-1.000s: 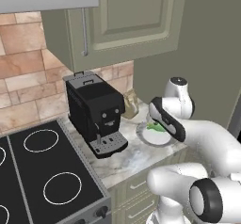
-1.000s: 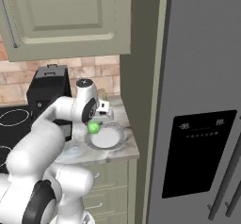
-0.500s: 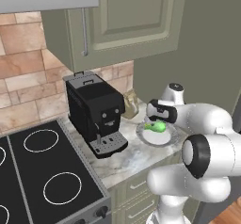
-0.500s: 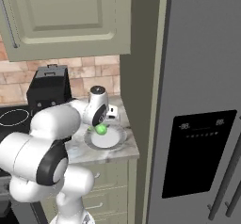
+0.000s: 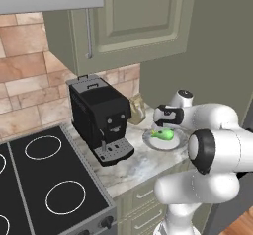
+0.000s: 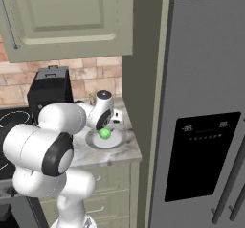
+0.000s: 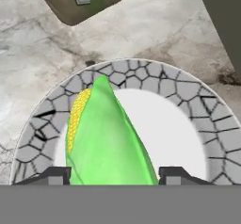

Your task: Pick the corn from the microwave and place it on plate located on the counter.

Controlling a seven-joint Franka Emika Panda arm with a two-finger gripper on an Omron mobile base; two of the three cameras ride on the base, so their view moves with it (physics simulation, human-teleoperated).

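Corn point(image 7: 106, 138) sits between the gripper point(image 7: 113, 175) tips, directly over the plate point(image 7: 188, 100), held low for release; whether the fingers actually clamp it, I cannot tell.

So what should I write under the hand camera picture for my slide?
The hand holds the green-husked corn just over the stone-patterned plate on the marbled counter.

The marbled counter point(image 5: 129, 165) beside the black stovetop point(image 5: 44, 189) carried a black coffee machine point(image 5: 100, 118) against the brick wall, a small brown packet point(image 5: 137, 108) just right of that machine, and the grey-rimmed plate point(image 5: 177, 143) farther right, near the counter's front edge.
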